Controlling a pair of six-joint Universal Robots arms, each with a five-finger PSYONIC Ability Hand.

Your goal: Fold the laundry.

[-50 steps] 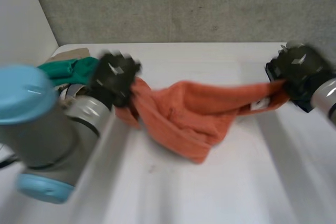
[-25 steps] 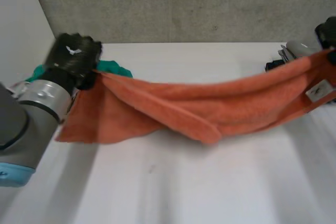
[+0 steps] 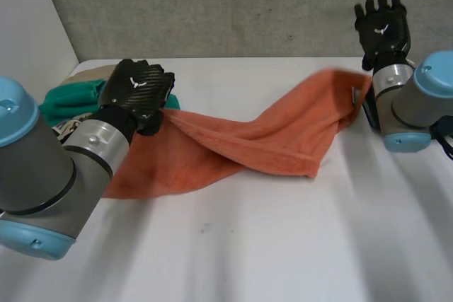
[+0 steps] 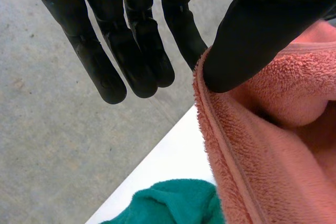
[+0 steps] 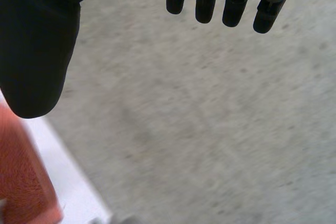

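An orange towel (image 3: 233, 148) hangs stretched over the white table (image 3: 248, 259), its right end with a small label crumpled beside my right arm. My left hand (image 3: 138, 94) is shut on the towel's left end and holds that edge well above the table. In the left wrist view the thumb (image 4: 252, 40) presses on the towel's hem (image 4: 273, 129), with the fingers (image 4: 131, 40) beside it. My right hand (image 3: 382, 22) is raised above the towel's right end, open, fingers spread, holding nothing. In the right wrist view its thumb (image 5: 37, 51) hangs above a bit of towel (image 5: 21, 182).
A green cloth (image 3: 71, 97) lies bunched at the table's left back, beyond my left hand and next to the towel's hem (image 4: 168, 203). A beige flat thing (image 3: 95, 72) sits behind it. A grey concrete wall (image 3: 248, 5) closes the back.
My right hand has let go of the towel's right end, opened and risen. That end is still falling towards the table, so the towel sags. My left hand keeps its hold.
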